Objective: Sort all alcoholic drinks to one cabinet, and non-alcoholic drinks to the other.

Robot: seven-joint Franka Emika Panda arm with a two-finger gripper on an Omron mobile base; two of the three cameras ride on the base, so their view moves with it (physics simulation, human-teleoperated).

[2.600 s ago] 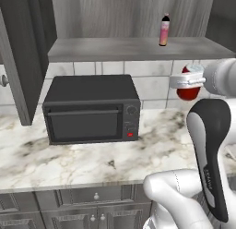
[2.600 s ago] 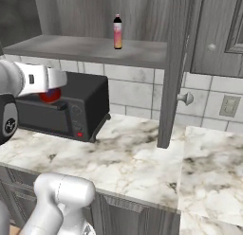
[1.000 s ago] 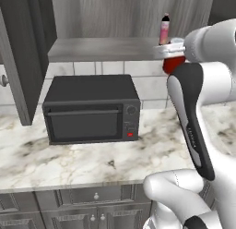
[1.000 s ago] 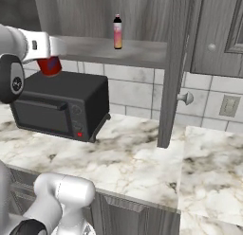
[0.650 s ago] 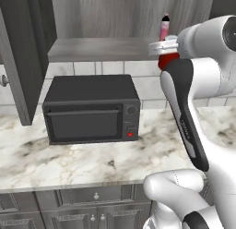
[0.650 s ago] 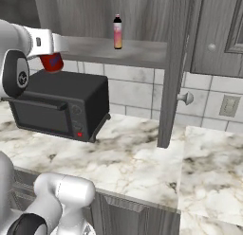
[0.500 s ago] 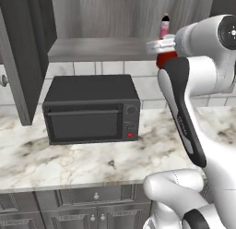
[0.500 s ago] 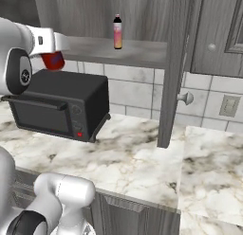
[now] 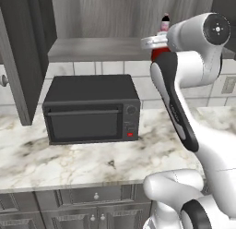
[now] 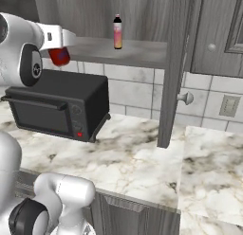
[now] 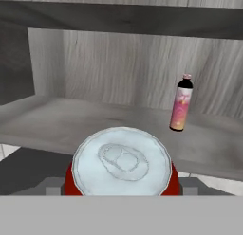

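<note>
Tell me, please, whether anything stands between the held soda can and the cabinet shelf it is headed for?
Nothing visible does. The gripper holds the red soda can just in front of the open cabinet's shelf. The shelf ahead lies bare; the pink bottle stands off to the right, out of the direct path.

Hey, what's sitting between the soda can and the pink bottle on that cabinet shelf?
Nothing: in the hand view, bare shelf lies between the soda can and the pink bottle.
</note>
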